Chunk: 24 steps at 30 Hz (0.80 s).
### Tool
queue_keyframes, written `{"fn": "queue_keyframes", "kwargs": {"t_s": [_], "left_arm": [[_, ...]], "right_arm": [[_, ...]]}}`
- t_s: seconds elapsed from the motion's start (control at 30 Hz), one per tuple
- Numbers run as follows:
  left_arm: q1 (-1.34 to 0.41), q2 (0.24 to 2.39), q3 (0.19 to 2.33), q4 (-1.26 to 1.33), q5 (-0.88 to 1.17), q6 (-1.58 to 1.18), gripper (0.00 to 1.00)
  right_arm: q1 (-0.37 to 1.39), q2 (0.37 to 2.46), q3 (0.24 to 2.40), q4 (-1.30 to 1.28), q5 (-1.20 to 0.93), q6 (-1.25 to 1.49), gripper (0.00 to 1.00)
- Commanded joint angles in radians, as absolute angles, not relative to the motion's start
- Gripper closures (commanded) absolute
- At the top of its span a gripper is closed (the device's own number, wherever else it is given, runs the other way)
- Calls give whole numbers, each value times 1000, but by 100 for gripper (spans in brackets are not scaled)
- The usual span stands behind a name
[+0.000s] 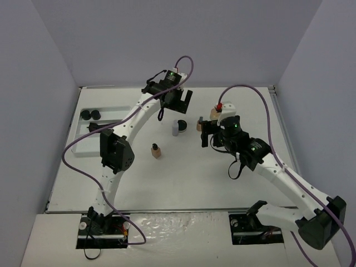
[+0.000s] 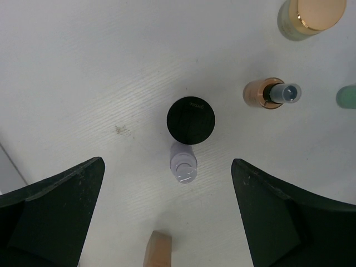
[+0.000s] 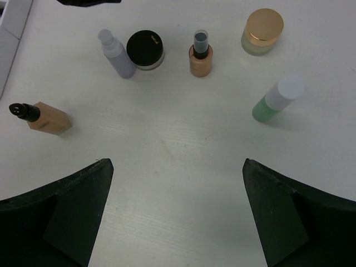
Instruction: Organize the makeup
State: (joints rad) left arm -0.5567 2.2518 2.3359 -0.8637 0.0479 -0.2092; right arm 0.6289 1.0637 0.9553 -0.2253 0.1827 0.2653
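Observation:
A black round pot (image 2: 191, 120) and a grey bottle (image 2: 183, 162) stand together on the table below my open, empty left gripper (image 2: 167, 164). A tan pump bottle (image 2: 267, 93), a gold-lidded jar (image 2: 311, 16) and a green bottle (image 2: 347, 95) stand to their right. A beige bottle with a black cap (image 3: 47, 118) lies apart, nearer the arms. My right gripper (image 3: 178, 162) is open and empty, above bare table short of the row: grey bottle (image 3: 118, 55), black pot (image 3: 145, 49), tan bottle (image 3: 200, 58), jar (image 3: 261, 30), green bottle (image 3: 277, 99).
The white ridged tray (image 1: 83, 130) lies at the far left with two black pots (image 1: 90, 114) and a thin dark item in it. The left gripper (image 1: 177, 103) hovers at the far middle; the right gripper (image 1: 204, 132) is close beside the bottles. Grey walls enclose the table.

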Motion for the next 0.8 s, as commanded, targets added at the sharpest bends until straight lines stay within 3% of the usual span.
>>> {"fn": "queue_keyframes", "kwargs": {"t_s": [0.0,0.13,0.23,0.77], "left_arm": [[-543,2170,2421,-887,54,-188,3],[-543,2192,2428,-915,78,-196,4],[-526,2133,2318,-849,70,-229,3],[-327,1440,1697,-792,-15,-358,3]], "right_arm": [[629,1150,1065,-156,166,211,0],[624,1202,1072,-132,163,194,0],[610,1261,1109,-124,119,163,1],[409,1787,1525,-99,-347,-293,9]]}}
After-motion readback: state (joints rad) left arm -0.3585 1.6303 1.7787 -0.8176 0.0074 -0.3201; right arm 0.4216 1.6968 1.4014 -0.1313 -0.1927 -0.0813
